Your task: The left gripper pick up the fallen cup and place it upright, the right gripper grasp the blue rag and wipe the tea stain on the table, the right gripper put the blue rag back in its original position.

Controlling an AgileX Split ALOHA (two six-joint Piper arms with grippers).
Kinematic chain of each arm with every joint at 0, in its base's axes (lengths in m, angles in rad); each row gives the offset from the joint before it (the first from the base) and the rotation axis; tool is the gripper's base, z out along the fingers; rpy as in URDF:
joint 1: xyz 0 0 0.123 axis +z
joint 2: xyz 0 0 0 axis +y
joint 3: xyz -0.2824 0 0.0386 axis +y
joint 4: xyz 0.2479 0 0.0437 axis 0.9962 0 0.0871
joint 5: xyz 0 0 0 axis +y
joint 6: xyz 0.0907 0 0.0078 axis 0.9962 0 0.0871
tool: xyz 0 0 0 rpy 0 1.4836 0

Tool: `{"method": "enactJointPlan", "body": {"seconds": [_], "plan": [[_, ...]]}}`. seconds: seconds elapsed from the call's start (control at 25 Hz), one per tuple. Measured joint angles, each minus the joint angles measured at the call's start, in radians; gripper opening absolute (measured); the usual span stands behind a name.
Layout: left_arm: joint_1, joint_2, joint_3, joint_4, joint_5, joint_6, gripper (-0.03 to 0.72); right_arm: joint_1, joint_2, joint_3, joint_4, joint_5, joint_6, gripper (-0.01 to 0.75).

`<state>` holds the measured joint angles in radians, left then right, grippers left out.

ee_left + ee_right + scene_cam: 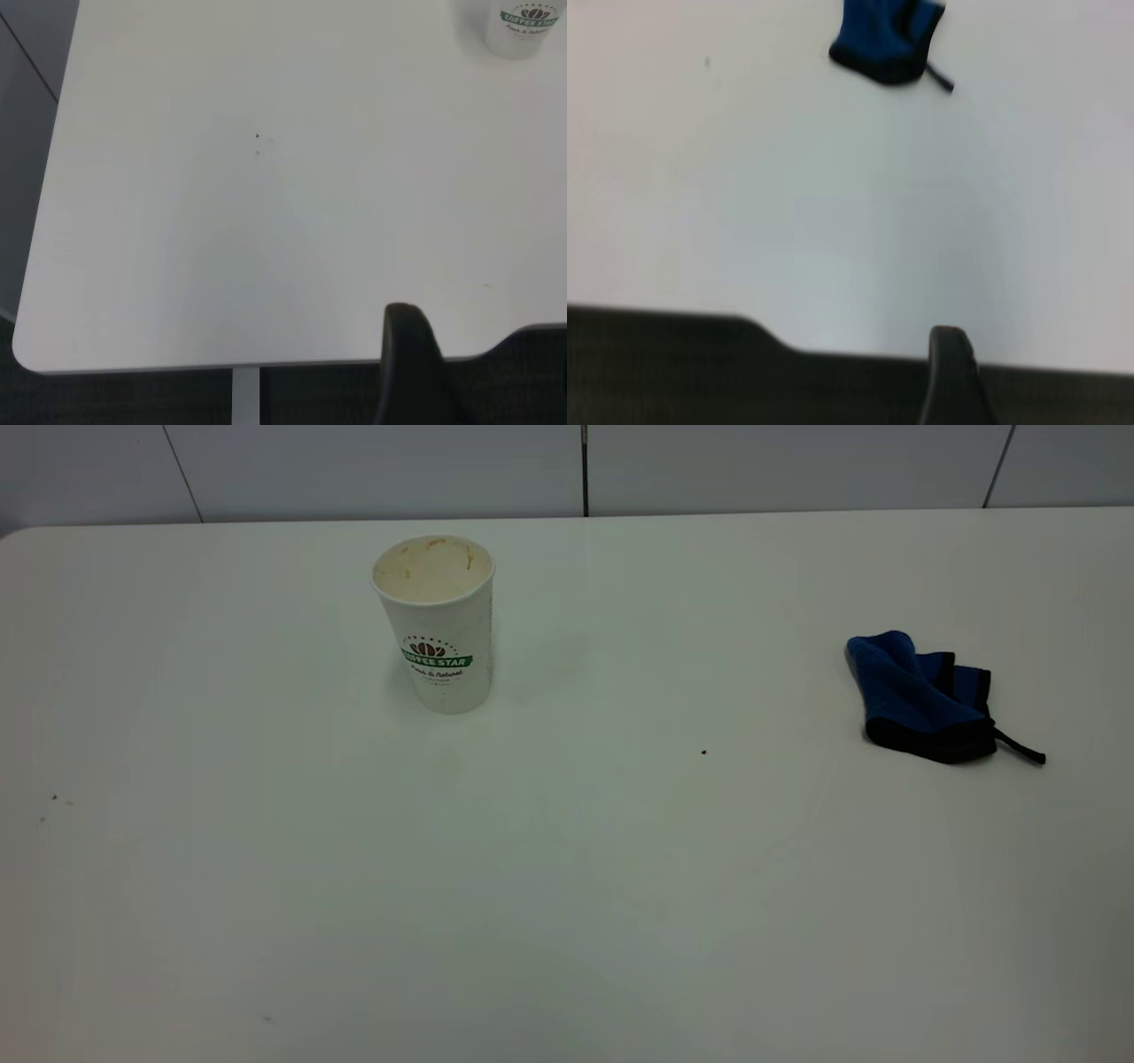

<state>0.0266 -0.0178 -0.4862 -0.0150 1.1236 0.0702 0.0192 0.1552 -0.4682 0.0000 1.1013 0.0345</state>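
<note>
The cup [437, 623] stands upright on the table [567, 921] at the back left, mouth up, with its green logo facing the camera. Its lower part shows in the left wrist view [521, 27]. The blue rag [921, 698] lies crumpled at the right with its black loop tail trailing right; it also shows in the right wrist view [886, 37]. No distinct tea stain shows on the table. Neither arm is in the exterior view. A black part of my left gripper [409, 367] and of my right gripper [950, 376] hangs over the table's near edge, far from both things.
A tiny dark speck [703, 752] lies between cup and rag. More specks [54, 798] lie at the left. The table's rounded corner [27, 350] and a white leg [245, 396] show in the left wrist view. A grey panelled wall [567, 469] runs behind the table.
</note>
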Motion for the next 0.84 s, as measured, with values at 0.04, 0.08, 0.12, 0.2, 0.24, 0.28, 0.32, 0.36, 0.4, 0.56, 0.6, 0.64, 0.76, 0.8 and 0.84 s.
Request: {"method": "enactJointPlan", "body": {"seconds": [0.04,0.08,0.12,0.2,0.24,0.28,0.32,0.36,0.4,0.56,0.6,0.64,0.76,0.8,0.84], "plan": [[0.000,0.000,0.000,0.000,0.000,0.000,0.443,-0.001,-0.029,0.000,0.000,0.000,0.000,0.535],[0.000,0.000,0.000,0.000,0.000,0.000,0.443,-0.001,-0.062,0.000,0.000,0.001,0.000,0.535],[0.000,0.000,0.000,0.000,0.000,0.000,0.443,-0.002,-0.097,0.000,0.000,0.003,0.000,0.535],[0.000,0.000,0.000,0.000,0.000,0.000,0.443,-0.002,-0.152,0.000,0.000,0.009,0.000,0.535],[0.000,0.000,0.000,0.000,0.000,0.000,0.443,-0.002,-0.168,0.000,0.000,0.010,0.000,0.535],[0.000,0.000,0.000,0.000,0.000,0.000,0.443,-0.002,-0.172,0.000,0.000,0.012,0.000,0.535],[0.000,0.000,0.000,0.000,0.000,0.000,0.443,-0.002,-0.172,0.000,0.000,0.013,0.000,0.535],[0.000,0.000,0.000,0.000,0.000,0.000,0.443,-0.002,-0.172,0.000,0.000,0.013,0.000,0.535],[0.000,0.000,0.000,0.000,0.000,0.000,0.443,-0.002,-0.172,0.000,0.000,0.013,0.000,0.535],[0.000,0.000,0.000,0.000,0.000,-0.001,0.443,-0.002,-0.172,0.000,0.000,0.013,0.000,0.535],[0.000,0.000,0.000,0.000,0.000,-0.001,0.443,-0.002,-0.172,0.000,0.000,0.013,0.000,0.535],[0.000,0.000,0.000,0.000,0.000,-0.001,0.443,-0.002,-0.172,0.000,0.000,0.013,0.000,0.535],[0.000,0.000,0.000,0.000,0.000,0.000,0.443,-0.002,-0.172,0.000,0.000,0.013,0.000,0.535],[0.000,0.000,0.000,0.000,0.000,0.000,0.443,-0.002,-0.172,0.000,0.000,0.013,0.000,0.535],[0.000,0.000,0.000,0.000,0.000,0.000,0.443,-0.002,-0.172,0.000,0.000,0.013,0.000,0.535]]}}
